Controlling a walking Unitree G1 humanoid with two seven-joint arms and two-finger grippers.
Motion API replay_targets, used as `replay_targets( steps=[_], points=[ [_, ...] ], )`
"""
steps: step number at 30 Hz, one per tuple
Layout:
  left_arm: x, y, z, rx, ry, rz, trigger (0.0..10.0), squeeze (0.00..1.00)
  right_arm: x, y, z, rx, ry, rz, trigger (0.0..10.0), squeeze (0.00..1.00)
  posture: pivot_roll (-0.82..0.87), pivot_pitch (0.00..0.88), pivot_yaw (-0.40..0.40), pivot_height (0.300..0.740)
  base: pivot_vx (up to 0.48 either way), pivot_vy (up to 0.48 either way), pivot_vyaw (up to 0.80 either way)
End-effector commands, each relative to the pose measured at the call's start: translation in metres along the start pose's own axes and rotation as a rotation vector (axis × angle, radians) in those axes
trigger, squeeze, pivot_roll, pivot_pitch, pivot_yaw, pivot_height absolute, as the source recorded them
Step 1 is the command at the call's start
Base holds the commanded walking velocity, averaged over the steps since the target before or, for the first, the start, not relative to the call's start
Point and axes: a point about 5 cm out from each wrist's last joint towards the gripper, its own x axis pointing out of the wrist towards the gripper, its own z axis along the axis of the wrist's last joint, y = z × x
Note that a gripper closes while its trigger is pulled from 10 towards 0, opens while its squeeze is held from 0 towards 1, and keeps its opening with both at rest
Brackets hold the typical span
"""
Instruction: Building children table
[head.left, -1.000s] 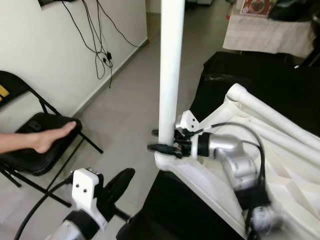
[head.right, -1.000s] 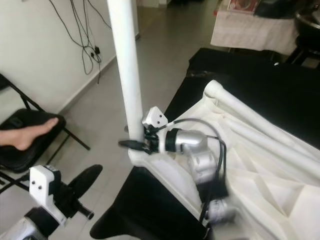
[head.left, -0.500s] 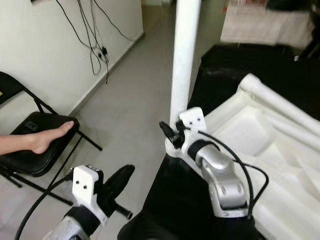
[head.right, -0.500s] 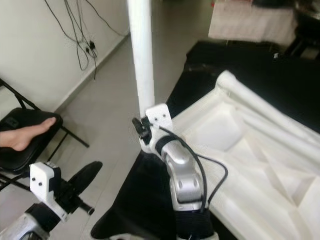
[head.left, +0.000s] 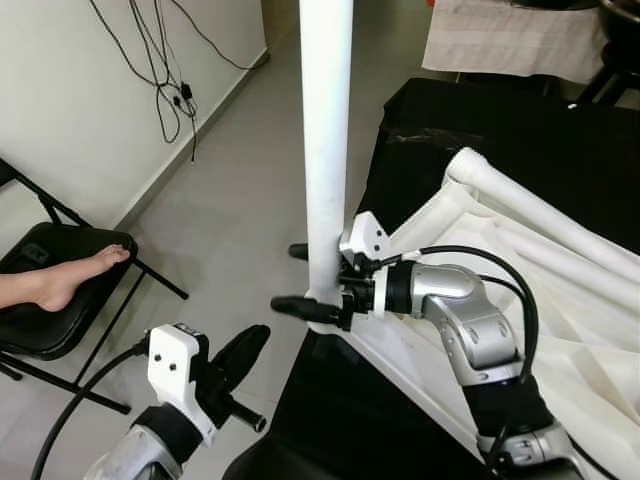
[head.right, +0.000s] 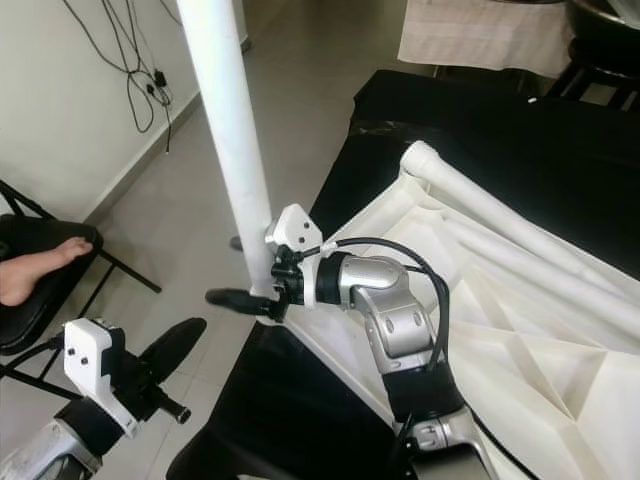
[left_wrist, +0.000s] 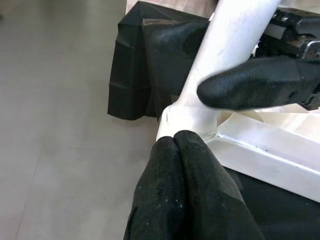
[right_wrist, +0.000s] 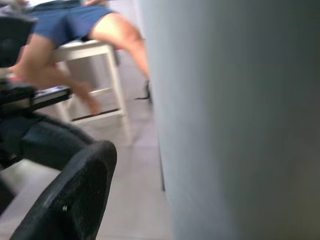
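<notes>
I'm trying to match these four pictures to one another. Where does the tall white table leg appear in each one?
Left eye view: white table leg stands upright at centre, rising out of the top edge.
Right eye view: it leans a little, left of centre.
Left wrist view: it runs up to the top right.
Right wrist view: a blurred pale surface on the right.
Shared landmark: the right gripper, its fingers either side of the leg's base.

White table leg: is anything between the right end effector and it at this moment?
Nothing visible. The right end effector straddles the upright white table leg just above its corner socket on the tabletop, one finger on each side. The left end effector hangs lower, apart.
</notes>
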Motion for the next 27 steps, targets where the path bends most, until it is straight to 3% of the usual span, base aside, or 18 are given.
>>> replay_targets(
  steps=[1,5,6,7,8,17,22,23,24,25,26,27],
  points=[
    [-0.002,-0.004,-0.002,-0.019,0.012,-0.002,10.0,0.0,0.015,0.003,-0.006,0.027,0.028,0.099,10.0,0.0,-0.02,0.205,-0.012,0.74,0.0,0.0,0.0],
    [-0.005,-0.007,-0.001,-0.02,0.011,-0.001,10.0,0.0,0.025,-0.006,-0.002,0.051,0.02,0.164,10.0,0.0,-0.01,0.217,-0.014,0.74,0.0,0.0,0.0],
    [-0.006,-0.008,-0.001,-0.021,0.012,-0.001,10.0,0.0,0.026,-0.008,-0.002,0.071,0.014,0.185,3.9,0.0,-0.01,0.221,-0.015,0.74,0.0,0.0,0.0],
    [-0.006,-0.008,-0.001,-0.021,0.012,-0.001,10.0,0.0,0.026,-0.008,-0.002,0.071,0.014,0.185,3.9,0.0,-0.01,0.221,-0.015,0.74,0.0,0.0,0.0],
    [-0.007,-0.011,-0.001,-0.025,0.013,-0.003,10.0,0.0,0.027,-0.013,-0.004,0.096,0.013,0.211,0.0,0.0,-0.01,0.23,-0.017,0.74,0.0,0.0,0.0],
    [-0.009,-0.016,-0.002,-0.032,0.017,-0.009,10.0,0.0,0.022,-0.017,-0.012,0.104,0.018,0.224,0.0,0.0,-0.01,0.235,-0.019,0.74,0.0,0.0,0.0],
    [-0.01,-0.016,-0.002,-0.032,0.019,-0.01,10.0,0.0,0.006,-0.019,-0.019,0.077,0.039,0.133,0.0,0.0,-0.01,0.232,-0.027,0.74,0.0,0.0,0.0],
    [-0.011,-0.015,-0.002,-0.028,0.02,-0.008,10.0,0.0,-0.001,-0.022,-0.026,0.077,0.063,-0.115,0.0,0.0,-0.01,0.227,-0.041,0.74,0.0,0.0,0.0],
    [-0.011,-0.015,-0.002,-0.028,0.02,-0.008,10.0,0.0,-0.001,-0.022,-0.026,0.077,0.063,-0.115,0.0,0.0,-0.01,0.227,-0.041,0.74,0.0,0.0,0.0],
    [-0.012,-0.014,-0.003,-0.024,0.022,-0.005,10.0,0.0,-0.004,-0.032,-0.033,0.118,0.102,-0.455,0.0,0.0,-0.01,0.227,-0.041,0.74,0.0,0.0,0.0],
    [-0.012,-0.014,-0.003,-0.024,0.022,-0.005,10.0,0.0,-0.004,-0.032,-0.033,0.118,0.102,-0.455,0.0,0.0,-0.01,0.227,-0.041,0.74,0.0,0.0,0.0],
    [-0.013,-0.013,-0.002,-0.021,0.022,-0.002,10.0,0.0,-0.012,-0.019,-0.049,0.25,0.161,-0.764,0.0,0.0,-0.03,0.226,-0.04,0.74,0.0,0.0,0.0]
  ],
)
